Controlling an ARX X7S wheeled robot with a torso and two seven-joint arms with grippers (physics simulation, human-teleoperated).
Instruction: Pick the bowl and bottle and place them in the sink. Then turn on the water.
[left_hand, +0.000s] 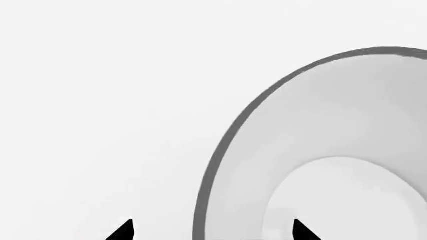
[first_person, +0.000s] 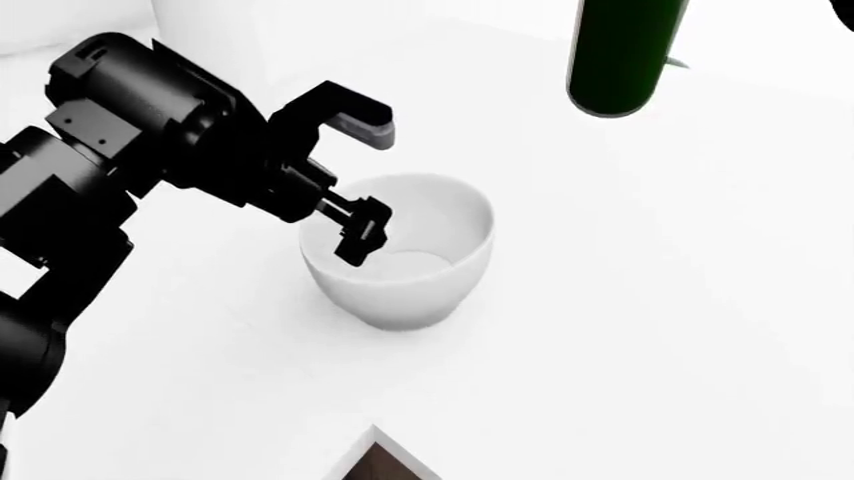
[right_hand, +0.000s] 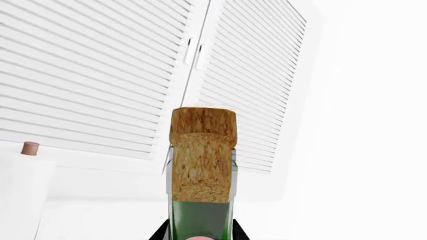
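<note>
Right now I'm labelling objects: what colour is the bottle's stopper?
Mottled tan cork in the green bottle, clearest in the right wrist view.

bottle (first_person: 623, 55) top cropped (head view), right gripper unseen

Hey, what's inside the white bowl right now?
The bowl holds no objects: only its smooth inner wall and flat bottom show. One finger of the left tool dips over its far left rim and hides a patch of the interior in the head view.

One bowl (first_person: 398, 262), one bottle (first_person: 625, 52) with one cork (right_hand: 202, 152), one arm (first_person: 127, 160), two louvred doors (right_hand: 93, 70), and one small tan knob (right_hand: 30, 148).
</note>
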